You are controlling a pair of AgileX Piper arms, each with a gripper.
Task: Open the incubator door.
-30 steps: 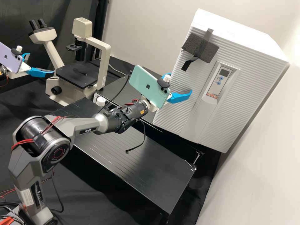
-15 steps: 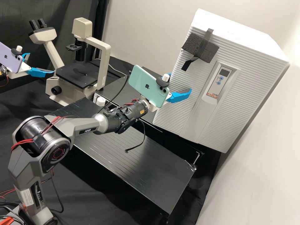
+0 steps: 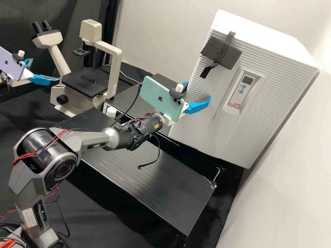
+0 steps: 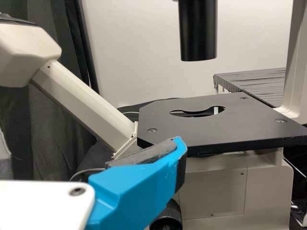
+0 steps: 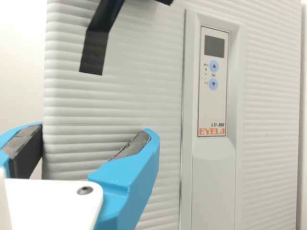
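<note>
- Toward the right end of the surface (image 3: 120, 97), the incubator (image 3: 262, 26) stands upright, apparently shut.
- Its door (image 5: 117, 105) lies ahead of the right gripper (image 5: 91, 128), the nearer one; the left gripper (image 3: 46, 69), jaws also parted, is well apart.
- The door's long axis runs upright, its face toward the arms.
- The door's side edge (image 5: 47, 96), also upright, is just beside one right jaw; the other crosses the face, jaws parted, contact unclear.

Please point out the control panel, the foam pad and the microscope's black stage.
Control panel (image 5: 213, 105): right wrist view, lower face.
Foam pad (image 3: 232, 57): high view, right part.
Stage (image 4: 216, 127): left wrist view, top surface.
</note>
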